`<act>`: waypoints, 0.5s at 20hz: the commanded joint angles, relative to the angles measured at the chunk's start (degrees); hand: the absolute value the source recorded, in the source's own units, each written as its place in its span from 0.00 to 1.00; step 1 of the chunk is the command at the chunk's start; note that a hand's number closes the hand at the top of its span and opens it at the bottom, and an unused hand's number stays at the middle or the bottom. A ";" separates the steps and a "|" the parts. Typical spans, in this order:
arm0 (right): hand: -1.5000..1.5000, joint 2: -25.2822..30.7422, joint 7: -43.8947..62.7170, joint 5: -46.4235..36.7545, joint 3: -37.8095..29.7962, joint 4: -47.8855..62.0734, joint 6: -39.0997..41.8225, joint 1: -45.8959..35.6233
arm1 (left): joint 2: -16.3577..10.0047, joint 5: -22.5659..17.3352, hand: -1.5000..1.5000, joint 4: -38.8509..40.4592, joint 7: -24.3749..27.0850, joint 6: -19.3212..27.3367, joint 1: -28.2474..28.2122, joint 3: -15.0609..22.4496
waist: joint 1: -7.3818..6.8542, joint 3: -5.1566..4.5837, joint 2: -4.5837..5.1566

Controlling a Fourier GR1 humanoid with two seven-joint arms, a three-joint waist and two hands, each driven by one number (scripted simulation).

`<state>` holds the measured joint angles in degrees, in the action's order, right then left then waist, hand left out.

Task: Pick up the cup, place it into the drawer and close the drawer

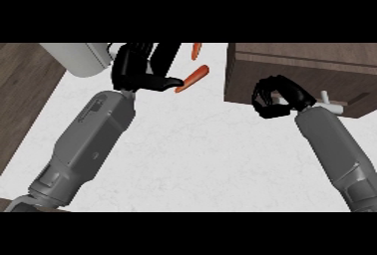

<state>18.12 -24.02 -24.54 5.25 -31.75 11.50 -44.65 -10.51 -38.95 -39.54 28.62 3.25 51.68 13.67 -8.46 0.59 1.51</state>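
Beside the left fingers, cup.

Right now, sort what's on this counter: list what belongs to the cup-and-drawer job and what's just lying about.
For the job: white cup beside the left hand; brown drawer with its white handle; right hand at the drawer's front.
Lying about: big carrot; small carrot behind it.

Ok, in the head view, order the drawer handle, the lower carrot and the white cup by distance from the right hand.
1. Drawer handle, just right of the right hand.
2. Lower carrot, mid-counter to its left.
3. White cup, far upper left corner.
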 commanded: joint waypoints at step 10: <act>1.00 8.14 3.19 4.02 -6.63 1.70 1.55 -9.64 | -1.04 -0.44 0.00 -3.01 -1.03 -3.17 -2.67 0.69 | -3.55 -0.36 1.28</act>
<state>20.05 -25.14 -19.95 3.12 -32.22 19.22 -44.17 -11.67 -39.26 -41.85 27.76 0.65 49.61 14.15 -9.87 0.99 1.93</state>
